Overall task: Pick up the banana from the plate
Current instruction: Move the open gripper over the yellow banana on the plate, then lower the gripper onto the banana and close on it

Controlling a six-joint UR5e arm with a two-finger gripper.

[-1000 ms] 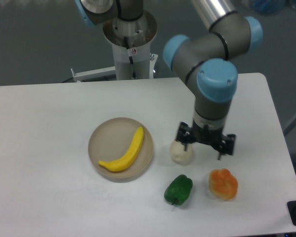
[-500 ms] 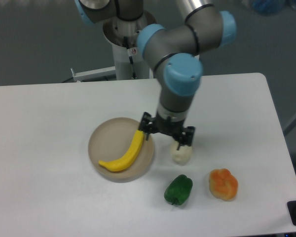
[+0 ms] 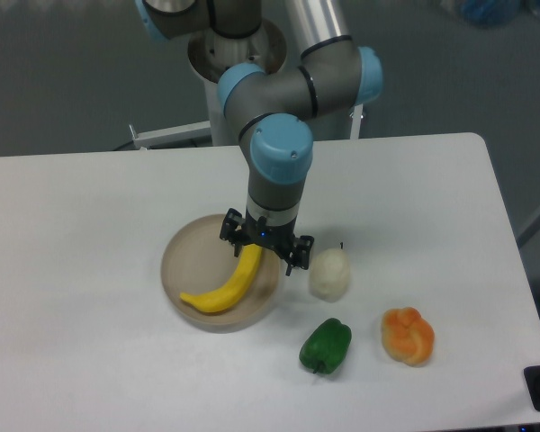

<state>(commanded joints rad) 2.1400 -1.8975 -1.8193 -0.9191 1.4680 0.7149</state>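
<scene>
A bright yellow curved banana (image 3: 223, 288) lies in the round beige plate (image 3: 187, 264) left of the table's middle. My gripper (image 3: 262, 249) hangs over the banana's upper right end, at the plate's right rim. Its two fingers stand apart, one on each side of that end, so it is open and holds nothing. The banana's top tip is hidden under the gripper.
A pale cream fruit (image 3: 329, 274) stands just right of the gripper. A green pepper (image 3: 326, 346) and an orange lumpy fruit (image 3: 408, 336) lie at the front right. The arm's base column (image 3: 238, 63) rises behind the table's far edge.
The arm has swung left from above the cream fruit to the plate's right side, and the gripper now hangs over the banana's upper end. The objects have not moved.
</scene>
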